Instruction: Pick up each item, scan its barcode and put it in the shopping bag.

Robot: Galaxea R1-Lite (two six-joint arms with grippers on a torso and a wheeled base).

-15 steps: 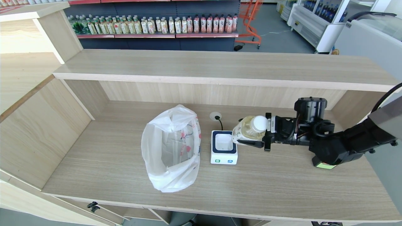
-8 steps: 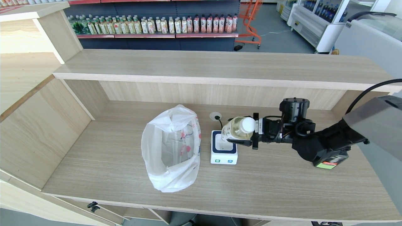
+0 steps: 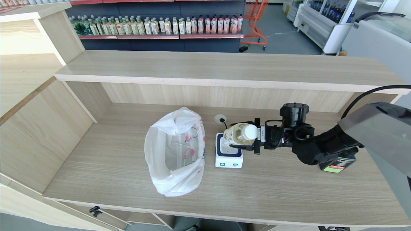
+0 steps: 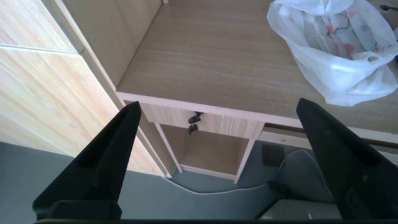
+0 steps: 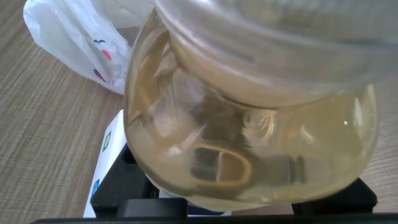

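Right gripper is clamped on a clear bottle of pale yellow drink, held on its side with the white cap toward the wrist. The bottle hangs just above the white scanner on the desk, over the scanner's dark window. In the right wrist view the bottle sits right over the scanner. Step in hand, as I read it, is the scan. To do it well, hold the bottle steady and low over the window without touching it, and roll the wrist so the label's barcode faces down; I cannot tell which way the barcode faces now. Centre the label over the glass, not the cap end. The shopping bag stands open just beside the scanner on the robot's left, so the next carry should be short; lift enough to clear the bag's rim before letting go. Left gripper hangs open, past the desk's front edge, holding nothing.
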